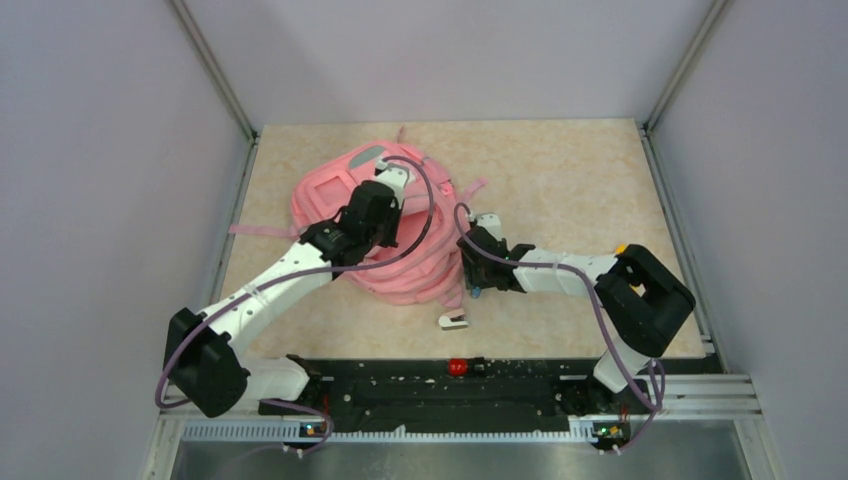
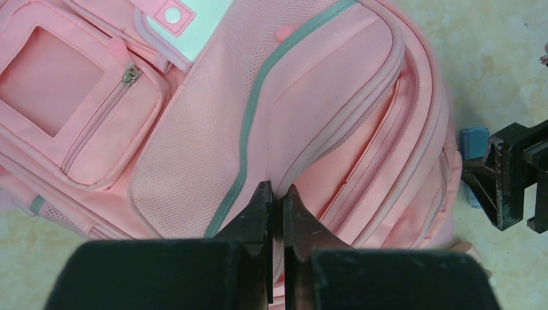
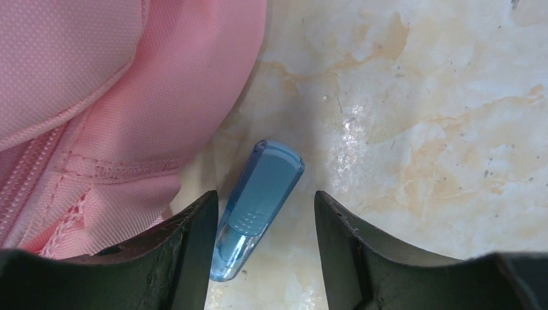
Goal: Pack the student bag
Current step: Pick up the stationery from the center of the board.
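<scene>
Two robot arms were posed over one soft pink fabric student bag (image 1: 325,195), which lay flat on the left-centre of a beige, marble-patterned table (image 1: 570,190). Its padded panels, edged with grey-green piping, faced up along with a mesh-textured pocket and several zip seams. The left gripper (image 2: 276,190) hung over the bag's front, its two black, tapered fingers drawn almost together with only a sliver of gap, tips resting at a curved zip seam. Whether they pinched any fabric could not be told. The right gripper (image 3: 265,197) was spread wide at the bag's right edge, holding nothing. Its two dark, scuffed fingers straddled a single small blue case (image 3: 268,171) of translucent plastic, oblong with a rounded end, which lay on the table just beside the pink fabric. One small white object (image 1: 452,321) lay alone nearer the arms' bases, and one red knob (image 1: 458,366) sat on the black rail (image 1: 400,385) between them.
</scene>
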`<action>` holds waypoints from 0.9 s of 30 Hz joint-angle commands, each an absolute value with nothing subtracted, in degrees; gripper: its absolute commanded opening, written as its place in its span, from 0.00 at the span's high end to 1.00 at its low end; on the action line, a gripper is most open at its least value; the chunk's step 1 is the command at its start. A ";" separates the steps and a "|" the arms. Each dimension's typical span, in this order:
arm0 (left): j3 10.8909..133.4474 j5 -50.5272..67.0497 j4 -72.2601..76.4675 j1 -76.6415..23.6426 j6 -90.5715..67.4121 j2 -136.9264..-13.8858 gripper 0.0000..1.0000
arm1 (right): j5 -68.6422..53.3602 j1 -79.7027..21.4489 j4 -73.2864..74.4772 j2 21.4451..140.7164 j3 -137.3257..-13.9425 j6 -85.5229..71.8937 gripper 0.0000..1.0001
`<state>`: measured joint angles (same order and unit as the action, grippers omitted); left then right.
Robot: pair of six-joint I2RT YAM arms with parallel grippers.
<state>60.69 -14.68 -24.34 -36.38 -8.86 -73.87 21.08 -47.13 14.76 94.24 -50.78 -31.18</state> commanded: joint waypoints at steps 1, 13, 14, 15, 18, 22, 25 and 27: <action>60.92 -16.62 -18.20 -36.66 -9.34 -70.61 1.00 | 21.71 -48.01 13.30 94.75 -51.61 -29.28 0.47; 60.91 -16.54 -18.19 -36.68 -9.24 -71.17 1.00 | 19.31 -47.99 13.73 92.26 -48.20 -28.33 0.60; 60.90 -16.68 -18.19 -36.71 -9.23 -71.11 1.00 | 18.98 -47.99 13.79 92.32 -48.17 -28.48 0.60; 60.92 -16.70 -18.19 -36.78 -9.23 -71.10 1.00 | 18.70 -47.99 13.60 92.48 -48.04 -28.55 0.61; 60.84 -17.00 -18.19 -36.68 -9.25 -70.78 1.00 | 19.44 -47.98 14.09 92.53 -47.90 -28.39 0.72; 60.82 -17.10 -18.11 -36.73 -9.23 -70.39 1.00 | 21.03 -47.77 16.40 88.22 -48.38 -26.92 0.92; 60.82 -16.80 -18.02 -36.74 -9.22 -70.31 1.00 | 20.40 -47.85 19.02 82.62 -49.91 -24.02 1.00; 60.92 -16.45 -18.06 -36.66 -9.23 -70.15 1.00 | 17.44 -47.82 18.93 79.04 -51.01 -21.63 1.00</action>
<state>60.29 -15.51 -23.88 -36.53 -8.82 -73.60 19.62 -47.13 17.63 87.81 -48.31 -26.22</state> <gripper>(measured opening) 0.037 0.217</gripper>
